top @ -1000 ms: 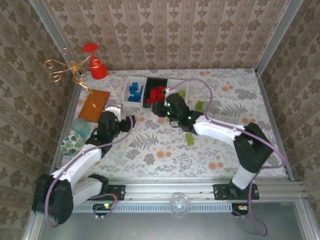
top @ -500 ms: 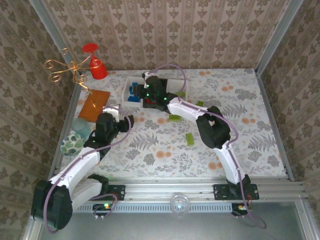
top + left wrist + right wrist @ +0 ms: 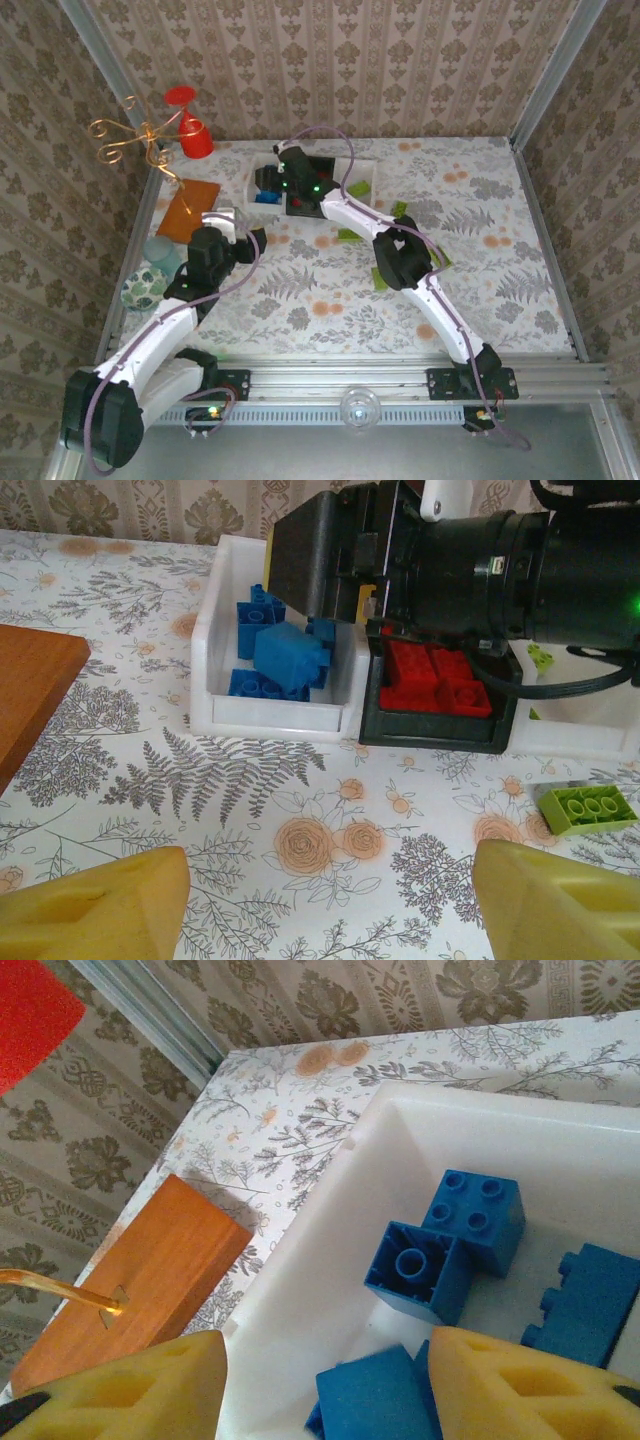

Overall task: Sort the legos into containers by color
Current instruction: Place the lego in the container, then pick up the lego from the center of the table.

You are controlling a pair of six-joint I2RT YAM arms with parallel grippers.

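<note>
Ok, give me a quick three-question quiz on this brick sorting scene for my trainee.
1. True or false: the left gripper is open and empty.
2. The right gripper hovers over the white plastic bin. What colour are the bricks inside? A red, B blue, C lime green.
3. Fill in: the black plastic bin holds ___ bricks.
Key: 1 true; 2 B, blue plastic bricks; 3 red plastic bricks.
</note>
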